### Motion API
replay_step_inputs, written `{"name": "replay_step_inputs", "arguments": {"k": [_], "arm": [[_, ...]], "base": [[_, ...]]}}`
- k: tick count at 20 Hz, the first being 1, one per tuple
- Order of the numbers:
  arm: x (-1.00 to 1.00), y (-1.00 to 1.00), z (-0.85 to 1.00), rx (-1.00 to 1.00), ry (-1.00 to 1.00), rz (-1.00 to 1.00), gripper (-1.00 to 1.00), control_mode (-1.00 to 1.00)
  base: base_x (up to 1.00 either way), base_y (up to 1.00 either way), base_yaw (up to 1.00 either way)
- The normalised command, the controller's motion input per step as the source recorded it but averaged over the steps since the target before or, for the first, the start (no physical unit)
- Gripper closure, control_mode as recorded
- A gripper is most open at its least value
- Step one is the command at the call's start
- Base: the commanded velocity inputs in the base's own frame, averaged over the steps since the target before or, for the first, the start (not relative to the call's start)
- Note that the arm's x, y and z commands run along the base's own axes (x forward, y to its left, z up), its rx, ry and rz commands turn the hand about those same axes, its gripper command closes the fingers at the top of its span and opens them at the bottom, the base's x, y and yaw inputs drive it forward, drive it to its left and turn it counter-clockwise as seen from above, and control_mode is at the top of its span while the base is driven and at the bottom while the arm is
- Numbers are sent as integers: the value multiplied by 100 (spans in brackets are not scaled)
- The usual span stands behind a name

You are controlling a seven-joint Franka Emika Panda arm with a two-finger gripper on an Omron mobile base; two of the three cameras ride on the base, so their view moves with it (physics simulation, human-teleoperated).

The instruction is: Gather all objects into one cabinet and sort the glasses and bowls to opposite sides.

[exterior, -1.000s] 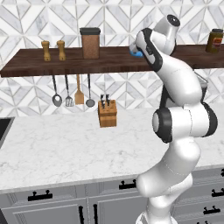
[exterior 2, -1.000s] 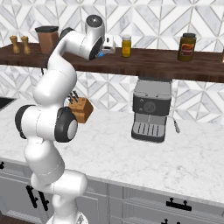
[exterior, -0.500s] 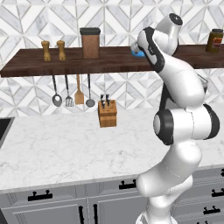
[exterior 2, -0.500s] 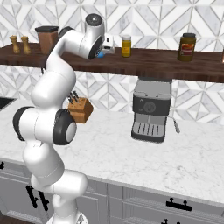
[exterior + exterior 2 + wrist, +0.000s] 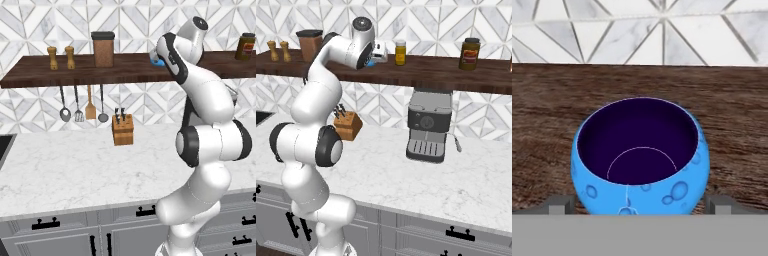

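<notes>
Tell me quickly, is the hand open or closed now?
Hand: open, one finger on each side of the blue mug on the shelf, not closed on it.

On the shelf: one blue mug; two small wooden shakers near its left end; one brown lidded canister just right of them; and two jars — a yellow one near the middle and a dark one toward the right end. Under the shelf's front edge hang four utensils. On the counter stand one knife block and one coffee machine — both along the back edge.
</notes>
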Motion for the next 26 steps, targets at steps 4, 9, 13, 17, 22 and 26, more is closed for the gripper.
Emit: {"name": "replay_step_inputs", "arguments": {"k": [4,9,13,17,22,26], "arm": [[-10,0,-14,0,-1,0,-100,-100],[-10,0,-20,0,-2,0,-100,-100],[-1,0,-6,0,-2,0,-100,-100],[0,1,0,0,-2,0,-100,-100],[5,2,0,0,-1,0,100,-100],[0,0,0,0,-1,0,100,-100]], "base": [[0,0,0],[0,0,0],[0,0,0],[0,0,0],[0,0,0],[0,0,0]]}}
